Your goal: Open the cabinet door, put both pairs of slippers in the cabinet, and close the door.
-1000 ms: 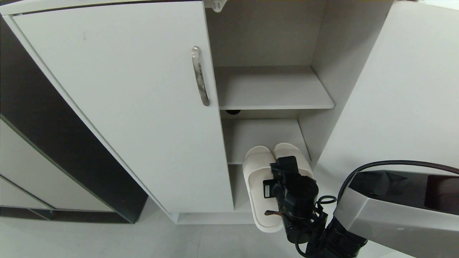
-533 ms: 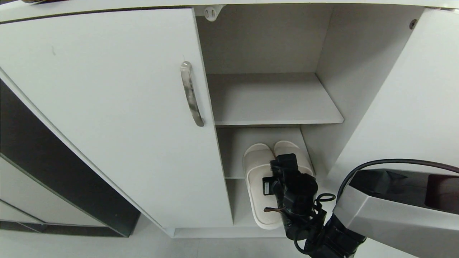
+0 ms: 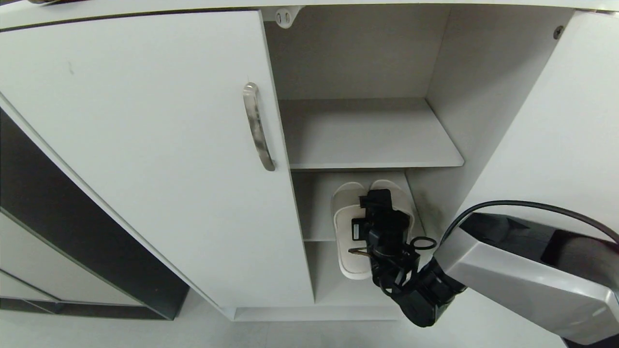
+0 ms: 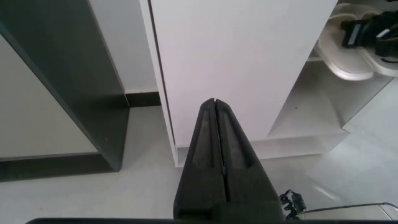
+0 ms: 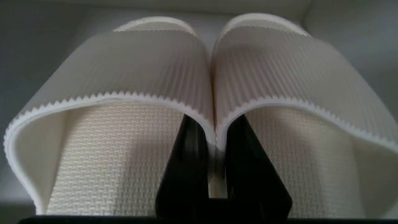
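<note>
Pair of slippers point(image 3: 346, 227): cream-white, open-toed slides, side by side with inner edges pressed together. They sit in the open right-hand bay of the cabinet point(image 3: 145, 145). The toes are over the middle shelf point(image 3: 319, 212) and the heels jut out past its front edge. I cannot tell whether the soles touch the shelf.

Right gripper point(image 3: 375, 198): clamped on the pair. In the right wrist view one black finger point(image 5: 186, 162) goes under each strap, and the two fingers pinch the adjoining inner walls of the slippers point(image 5: 124, 81) between them.

Left gripper point(image 4: 214, 124): fingers pressed flat together, holding nothing. It hangs over the floor point(image 4: 93, 186) in front of the closed door.

Hidden: in the head view the gripper and wrist cover most of the right-hand slipper, leaving only its toe visible. The left wrist view cuts the pair point(image 4: 348, 59) off at the frame edge.

Textures: straps broad, arched and finely ribbed, with a serrated rim. The footbeds have a small woven-looking pattern. Cabinet panels are matte white and flat. The closed door has a curved, brushed-metal handle point(image 3: 257, 126). The open door point(image 3: 556, 135) is swung out on the right. The upper shelf point(image 3: 367, 135) is plain.
</note>
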Controlling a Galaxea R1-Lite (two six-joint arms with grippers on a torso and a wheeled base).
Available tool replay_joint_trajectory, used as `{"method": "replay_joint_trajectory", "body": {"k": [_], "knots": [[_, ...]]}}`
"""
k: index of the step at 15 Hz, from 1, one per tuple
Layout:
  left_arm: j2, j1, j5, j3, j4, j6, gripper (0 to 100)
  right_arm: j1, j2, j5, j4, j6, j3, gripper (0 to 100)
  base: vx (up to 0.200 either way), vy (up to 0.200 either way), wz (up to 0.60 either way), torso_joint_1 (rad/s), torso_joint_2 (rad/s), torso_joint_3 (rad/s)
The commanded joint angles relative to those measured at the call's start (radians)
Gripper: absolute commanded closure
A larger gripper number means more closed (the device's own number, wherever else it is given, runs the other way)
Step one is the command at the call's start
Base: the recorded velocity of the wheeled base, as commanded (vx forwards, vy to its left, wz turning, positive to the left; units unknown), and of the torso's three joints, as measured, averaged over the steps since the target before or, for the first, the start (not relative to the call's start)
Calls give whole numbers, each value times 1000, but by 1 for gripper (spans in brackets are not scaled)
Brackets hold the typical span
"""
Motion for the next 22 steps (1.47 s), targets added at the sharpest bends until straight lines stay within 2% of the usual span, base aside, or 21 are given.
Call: {"method": "replay_joint_trajectory", "body": {"k": [1,4,8,16,17,22], "knots": [[2,0,0,0,0,0,100,-28,48,13,56,0,-99,100,0,0,0,0,0,0],[2,0,0,0,0,0,100,-51,67,16,152,0,-234,100,0,0,0,0,0,0],[2,0,0,0,0,0,100,-60,88,16,229,1,-338,100,0,0,0,0,0,0],[2,0,0,0,0,0,100,-65,122,16,283,1,-419,100,0,0,0,0,0,0],[2,0,0,0,0,0,100,-65,122,16,287,1,-419,0,0,0,0,0,0,0],[2,0,0,0,0,0,100,-59,97,15,283,0,-375,0,0,0,0,0,0,0]]}}
